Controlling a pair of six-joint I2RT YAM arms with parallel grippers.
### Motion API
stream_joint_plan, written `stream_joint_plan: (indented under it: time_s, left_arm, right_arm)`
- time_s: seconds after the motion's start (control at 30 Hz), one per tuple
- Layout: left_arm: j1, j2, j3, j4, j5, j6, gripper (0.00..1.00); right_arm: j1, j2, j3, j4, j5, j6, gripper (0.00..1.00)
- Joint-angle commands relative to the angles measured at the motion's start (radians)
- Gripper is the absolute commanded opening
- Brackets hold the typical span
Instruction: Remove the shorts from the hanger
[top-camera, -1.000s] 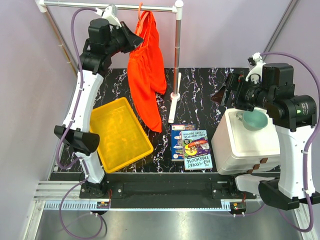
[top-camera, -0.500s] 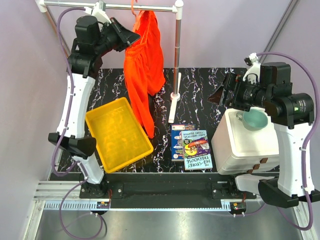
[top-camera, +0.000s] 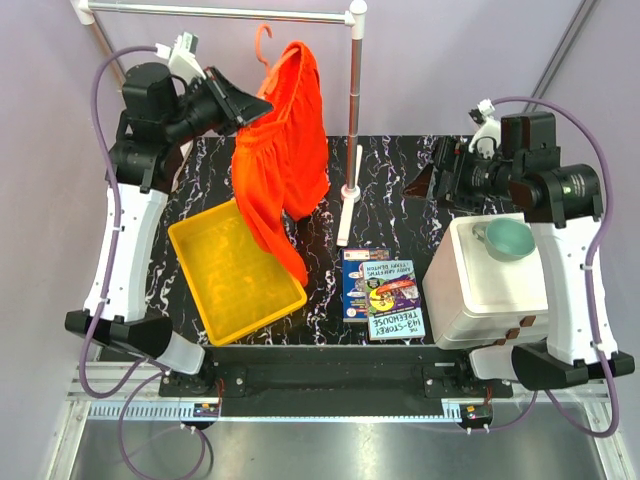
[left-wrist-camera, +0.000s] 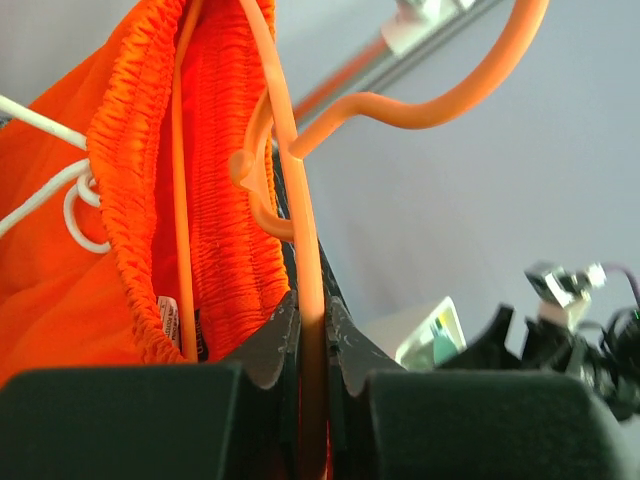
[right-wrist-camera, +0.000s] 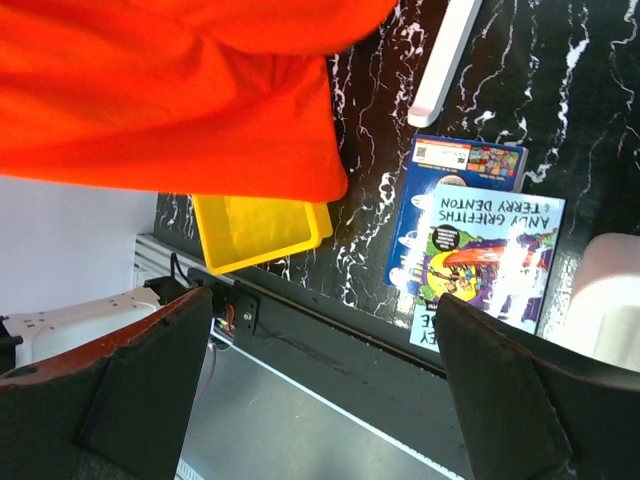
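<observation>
The orange hanger (top-camera: 262, 42) is off the grey rail (top-camera: 220, 12), its hook free in the air just in front of it. My left gripper (top-camera: 246, 108) is shut on one hanger arm; in the left wrist view the orange rod (left-wrist-camera: 311, 300) is pinched between the jaws of this gripper (left-wrist-camera: 312, 335). The orange-red shorts (top-camera: 284, 165) still hang on the hanger, waistband (left-wrist-camera: 215, 200) at the top, legs drooping over the yellow tray's far corner. My right gripper (top-camera: 425, 182) is open and empty to the right of the shorts, which fill the top of its view (right-wrist-camera: 170, 90).
A yellow tray (top-camera: 235, 270) sits at the left. The rack's upright post (top-camera: 354, 100) and white foot (top-camera: 348, 205) stand mid-table. A book (top-camera: 382, 292) lies in front, also seen in the right wrist view (right-wrist-camera: 480, 250). A white box (top-camera: 495, 290) carries a teal bowl (top-camera: 508, 238).
My left arm has pulled the hanger up and toward the front, off the rail, and the shorts swung with it toward the tray. My right gripper has shifted slightly left.
</observation>
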Motion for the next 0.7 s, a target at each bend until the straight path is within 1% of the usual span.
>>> stream_joint_plan:
  time_s: [0.0, 0.1, 0.17, 0.23, 0.33, 0.47, 0.57, 0.67]
  left_arm:
    - [-0.006, -0.107, -0.1, 0.114, 0.109, -0.001, 0.0]
    - [-0.006, -0.156, -0.167, 0.112, 0.111, 0.023, 0.0]
    - [-0.006, -0.177, -0.209, 0.112, 0.12, 0.004, 0.0]
    - [-0.009, -0.198, -0.236, 0.114, 0.163, 0.008, 0.0]
    - [-0.01, -0.236, -0.282, 0.094, 0.177, 0.045, 0.0]
    - [-0.021, -0.269, -0.359, 0.095, 0.208, 0.033, 0.0]
    - [-0.035, -0.295, -0.402, 0.099, 0.223, 0.026, 0.0]
    - [-0.047, -0.315, -0.425, 0.099, 0.229, 0.033, 0.0]
  right_arm:
    - [0.009, 0.051, 0.036, 0.118, -0.063, 0.033, 1.0]
    - [0.04, 0.095, 0.048, 0.215, -0.081, 0.073, 1.0]
    - [0.058, 0.153, 0.077, 0.27, -0.081, 0.091, 1.0]
    - [0.087, 0.195, 0.131, 0.322, -0.064, 0.107, 1.0]
    - [0.112, 0.278, 0.206, 0.367, -0.032, 0.145, 1.0]
    - [0.139, 0.385, 0.321, 0.396, -0.009, 0.188, 1.0]
    - [0.171, 0.434, 0.367, 0.419, 0.032, 0.211, 0.99]
    - [0.201, 0.492, 0.42, 0.453, 0.054, 0.234, 0.95]
